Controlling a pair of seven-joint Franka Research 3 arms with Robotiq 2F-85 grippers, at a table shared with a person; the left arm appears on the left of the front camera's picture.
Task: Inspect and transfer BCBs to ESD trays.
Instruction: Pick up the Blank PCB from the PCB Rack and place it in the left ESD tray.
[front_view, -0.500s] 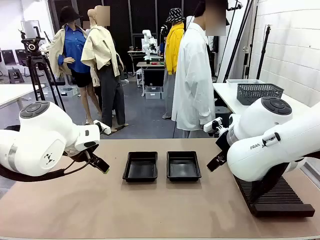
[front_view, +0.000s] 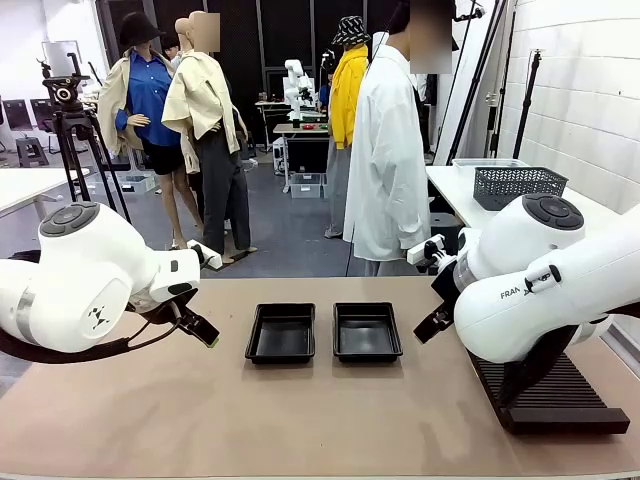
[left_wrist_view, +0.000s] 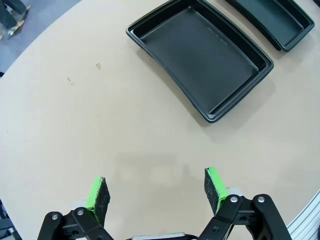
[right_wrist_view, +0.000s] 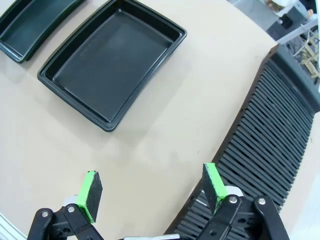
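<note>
Two ESD trays (front_view: 281, 333) at table (front_view: 300, 430) centre, just beside each other with narrow gap, both floors bare. I judge they sit mid-table so either arm reaches one. My left hand (left_wrist_view: 156, 187) spread wide, holding nothing, above bare table; nearer tray at its 1 o'clock. My right hand (right_wrist_view: 150, 189) also wide and empty; tray at 11 o'clock, ribbed rack (right_wrist_view: 280, 125) at 3 o'clock. Person (front_view: 385, 160) stands at far side, 12 o'clock. I judge transfer not yet begun: hands open, ready for first BCB.
</note>
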